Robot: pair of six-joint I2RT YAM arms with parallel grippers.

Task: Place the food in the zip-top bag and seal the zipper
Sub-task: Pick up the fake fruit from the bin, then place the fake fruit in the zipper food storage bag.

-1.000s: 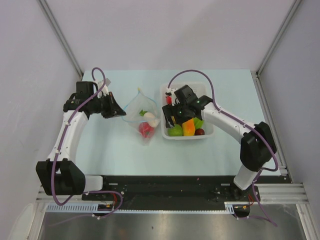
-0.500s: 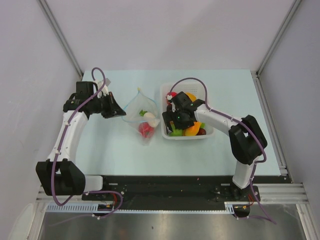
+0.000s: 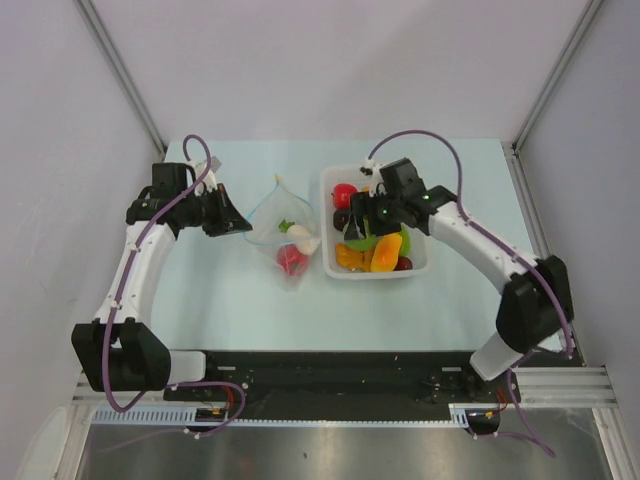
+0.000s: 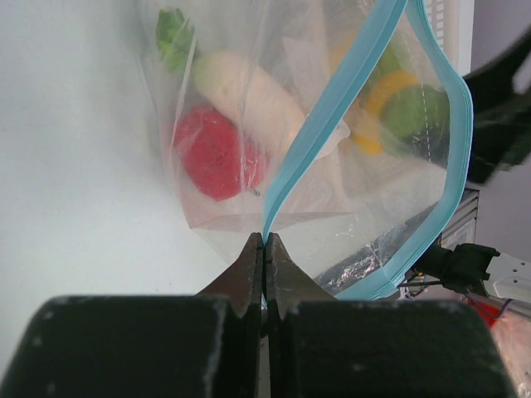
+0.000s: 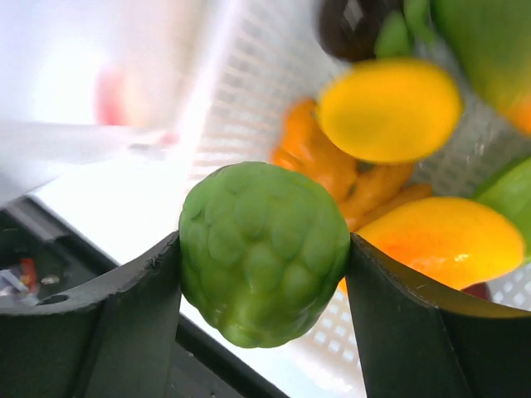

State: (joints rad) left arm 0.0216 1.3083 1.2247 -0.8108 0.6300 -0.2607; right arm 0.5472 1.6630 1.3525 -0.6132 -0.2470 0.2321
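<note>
Looking at this, your right gripper (image 5: 264, 259) is clamped on the green fruit (image 5: 257, 236) above the white basket (image 3: 324, 212). The zip-top bag (image 3: 283, 228) sits just left of that basket, mouth gaping, with the left gripper (image 4: 264, 249) pinching its zipper (image 4: 309, 139). So you'd be carrying leftward.

Clear crinkly plastic zip-top bag (image 4: 207, 211); glossy bumpy green fruit (image 5: 264, 253); perforated plastic basket (image 5: 241, 108).

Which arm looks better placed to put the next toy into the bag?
Right. The right pincer grips a bumpy green fruit over the white basket, beside the bag. The left pincer is shut on the zipper edge, holding the mouth open.
</note>
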